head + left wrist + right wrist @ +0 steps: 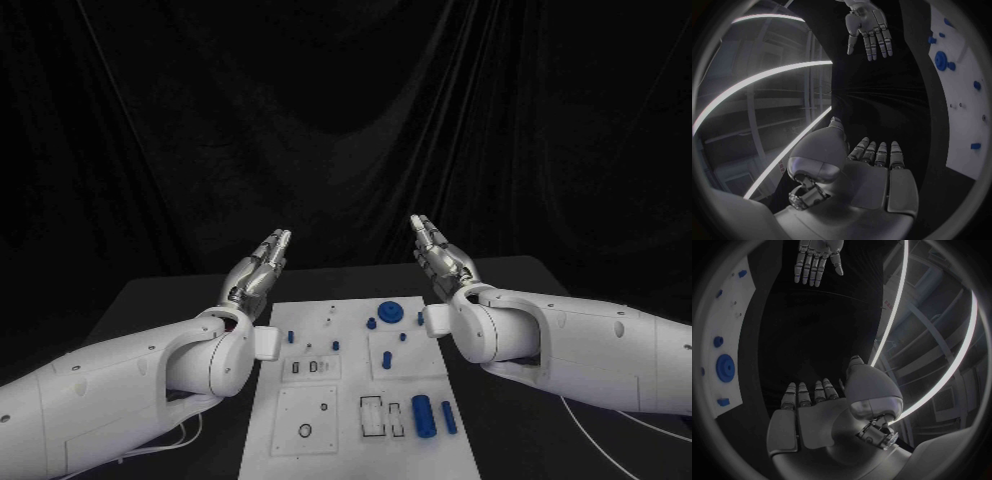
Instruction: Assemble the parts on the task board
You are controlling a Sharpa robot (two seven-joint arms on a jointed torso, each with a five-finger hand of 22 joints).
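Nearest the camera, at the near right of the white task board (274, 425), lies a fat blue cylinder (423, 416) with a thinner blue peg (449, 417) just to its right and two dark rectangular slots to its left. A small black ring (304, 430) lies on the near left panel. Farther along the board sits a round blue disc (389, 309), with a few small blue pieces near it and in the board's middle. The board lies in the middle of the black surface (144, 300).

Both arms are raised above the board's far end. The left robot hand (261, 265) and the right robot hand (440, 252) are each flat, fingers straight and close together, holding nothing and touching nothing; they are well apart from each other and from the parts.

Judging by their look, the blue parts are probably rigid moulded plastic: light, stiff, smooth and somewhat slippery, not fragile. The cylinder would best be pinched across its round sides near the middle, so it does not roll or tip. The thin peg calls for a fingertip pinch at its sides. The disc looks easiest to take by its rim. Light pieces like these may skid on the board if nudged.
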